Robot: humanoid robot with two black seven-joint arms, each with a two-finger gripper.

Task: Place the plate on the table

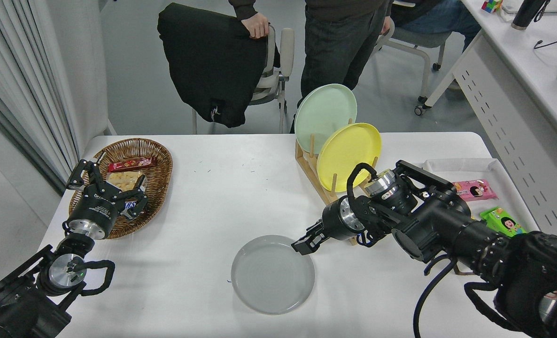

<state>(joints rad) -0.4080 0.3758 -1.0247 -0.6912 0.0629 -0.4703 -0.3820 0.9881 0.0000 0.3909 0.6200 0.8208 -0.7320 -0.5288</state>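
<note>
The grey plate (pixel 273 275) lies low over the white tabletop (pixel 222 188), near its front edge and about in the middle, and it looks almost flat, so I judge that the placing is nearly finished. The right gripper (pixel 303 246) holds the plate by its far right rim, its fingers closed on the edge; this thin grip at the rim is probably chosen because a shallow plate gives no other part to take, and it lets the plate be lowered without the fingers coming under it. I cannot tell if the whole bottom of the plate already touches the tabletop or if the held side is a little raised. The spot is sensible: it is free space, well apart from the wicker basket (pixel 154 162) with snacks at the left and from the wooden rack (pixel 313 171), where the yellow plate (pixel 349 150) and the mint-green plate (pixel 324 112) stand upright on their edges between the pegs. The left gripper (pixel 104 185) is parked at the lower left, over the edge of the basket, with its fingers spread and holding nothing. What remains, in my opinion, is only to let go of the rim and draw the arm away without pushing the plate.
</note>
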